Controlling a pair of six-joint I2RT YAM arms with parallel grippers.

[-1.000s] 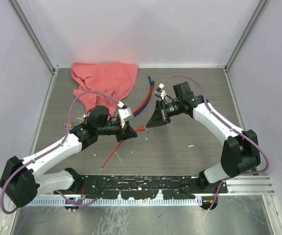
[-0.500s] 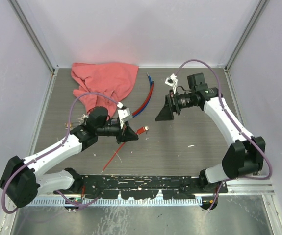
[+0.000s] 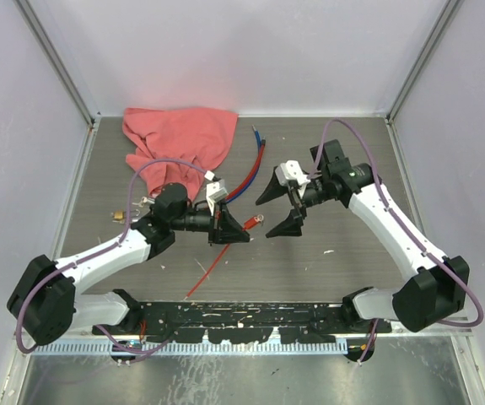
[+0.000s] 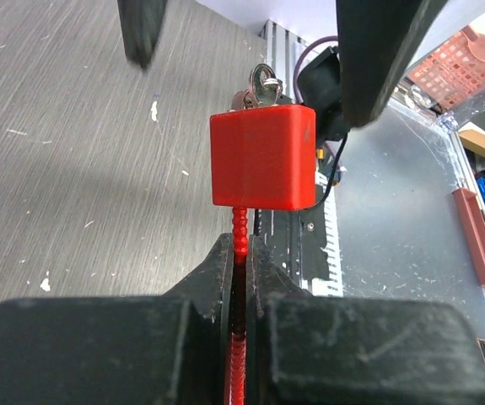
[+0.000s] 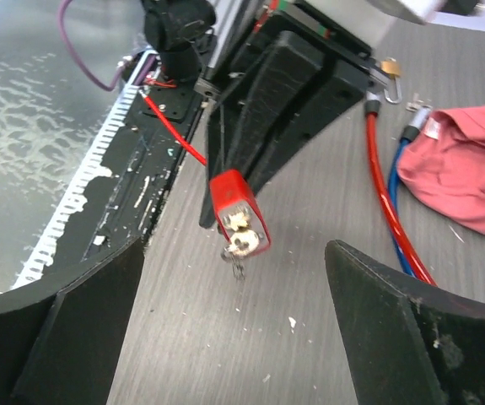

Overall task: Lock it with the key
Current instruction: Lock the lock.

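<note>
Lock (image 4: 263, 156): boxy red body on a ribbed red cable (image 4: 239, 228), silver key (image 4: 265, 83) in its end, held above the table (image 4: 56, 169) between the wide-spread, empty right gripper (image 3: 269, 216); left gripper (image 4: 240, 253) pinches the cable.

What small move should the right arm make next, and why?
Probably ease the open right tool forward and close on the key: it sticks out of the red lock, facing the jaws, while the left tool grips the lock's cable.

Grey wood-grain table (image 3: 309, 270), pale lilac walls (image 3: 250, 51), aluminium corner posts (image 3: 59, 63)
</note>
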